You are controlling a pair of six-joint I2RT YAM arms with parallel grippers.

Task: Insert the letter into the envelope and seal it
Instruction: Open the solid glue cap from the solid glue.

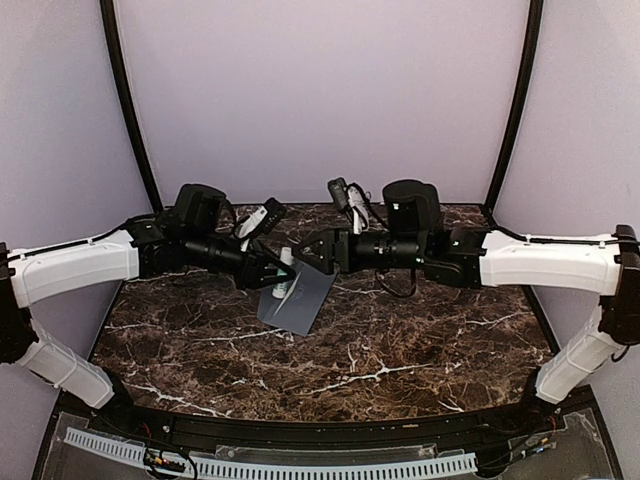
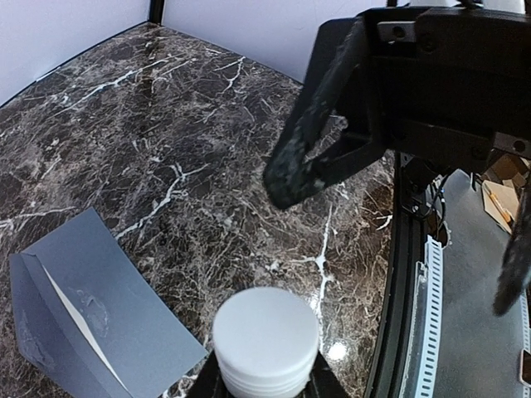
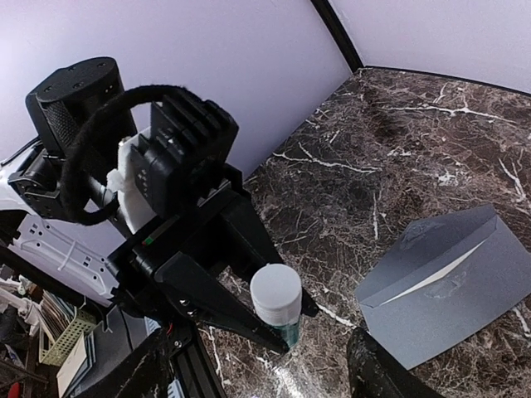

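The grey envelope (image 1: 298, 301) lies flat on the marble table, its flap (image 3: 431, 249) folded down but lifted a little. A thin pale strip (image 3: 440, 276) shows under the flap edge; the letter is otherwise hidden inside. My left gripper (image 1: 277, 280) is shut on a glue stick (image 3: 277, 300) with a white cap (image 2: 265, 336), held upright above the left part of the envelope (image 2: 99, 319). My right gripper (image 3: 264, 377) stands open facing the cap, with one finger (image 2: 300, 162) above and beyond it, touching nothing.
Both arms meet over the back middle of the dark marble table (image 1: 400, 350). The black front rail (image 2: 398, 274) and a white slotted strip (image 1: 300, 465) run along the near edge. Curved black posts (image 1: 130, 120) and purple walls close in the back.
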